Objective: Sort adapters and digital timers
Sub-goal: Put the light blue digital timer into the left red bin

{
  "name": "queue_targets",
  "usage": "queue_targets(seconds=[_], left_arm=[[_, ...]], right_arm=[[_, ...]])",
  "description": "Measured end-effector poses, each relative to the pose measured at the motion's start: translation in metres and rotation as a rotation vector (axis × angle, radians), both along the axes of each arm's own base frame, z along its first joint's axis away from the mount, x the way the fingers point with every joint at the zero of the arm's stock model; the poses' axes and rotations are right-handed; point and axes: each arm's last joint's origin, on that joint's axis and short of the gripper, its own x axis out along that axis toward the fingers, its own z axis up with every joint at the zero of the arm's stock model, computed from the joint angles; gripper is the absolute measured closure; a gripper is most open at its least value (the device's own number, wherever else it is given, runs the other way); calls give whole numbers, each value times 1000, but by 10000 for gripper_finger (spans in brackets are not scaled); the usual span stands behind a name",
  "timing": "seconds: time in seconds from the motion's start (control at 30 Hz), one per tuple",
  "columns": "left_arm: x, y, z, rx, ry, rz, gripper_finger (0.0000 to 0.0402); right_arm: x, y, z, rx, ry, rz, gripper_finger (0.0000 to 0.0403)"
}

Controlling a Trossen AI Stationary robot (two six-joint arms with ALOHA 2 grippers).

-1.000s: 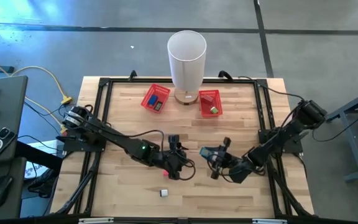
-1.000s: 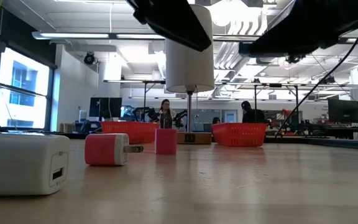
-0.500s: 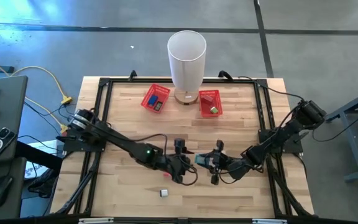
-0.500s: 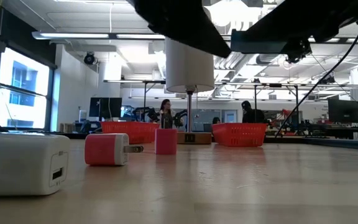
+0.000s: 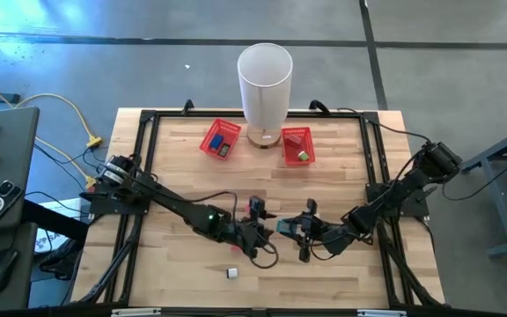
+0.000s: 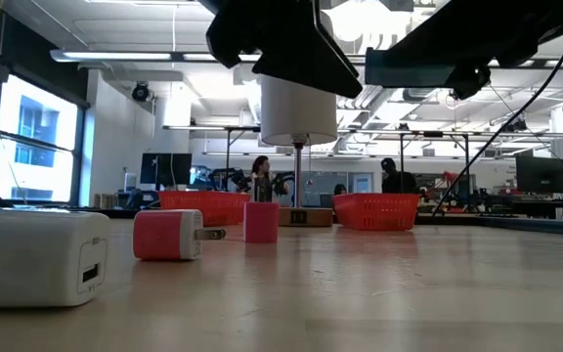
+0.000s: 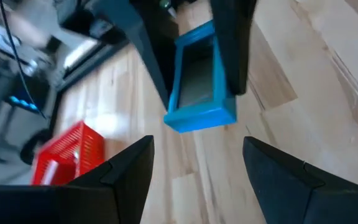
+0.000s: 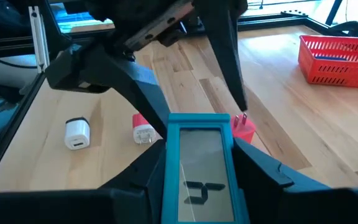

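A blue digital timer (image 8: 197,165) with a grey screen sits in my right gripper (image 8: 199,193), above the table's middle (image 5: 286,225). My left gripper (image 7: 197,149) is open and faces it from the table's left. Its two fingers (image 8: 145,93) stand on either side of the timer's free end (image 7: 201,118), apart from it. A white adapter (image 8: 77,133) and two pink adapters (image 8: 143,130) (image 8: 243,125) lie on the table below. The low view shows them as white (image 6: 37,256) and pink (image 6: 168,235) (image 6: 260,222). My right gripper pinches the blue timer between its two fingers, one on each long side edge (image 8: 166,168). The fingers lie along the timer and come level from the table's right. The timer is lifted clear of the table, screen up, its free end (image 8: 197,119) toward my left gripper.
Two red baskets (image 5: 221,138) (image 5: 297,145) stand near the far edge, each with items inside. A tall white cylinder (image 5: 264,84) stands between them. The white adapter (image 5: 232,272) lies toward the near edge. People show in the room beyond the table.
My right gripper has carried the timer toward the table's left. My left gripper has moved a little toward the right. The two now meet at the table's middle. In the last half second both have barely moved.
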Motion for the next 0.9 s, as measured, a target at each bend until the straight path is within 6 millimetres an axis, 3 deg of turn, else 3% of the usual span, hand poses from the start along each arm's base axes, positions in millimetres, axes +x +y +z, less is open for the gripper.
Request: queue_targets(seconds=[0.53, 0.9], left_arm=[[-1, -15, 5, 148, -31, -134, 165], [5, -6, 6, 150, -30, -168, 165]], right_arm=[[0, 0, 0, 2, 2, 0, 264], [0, 1, -1, 10, 9, 21, 264]])
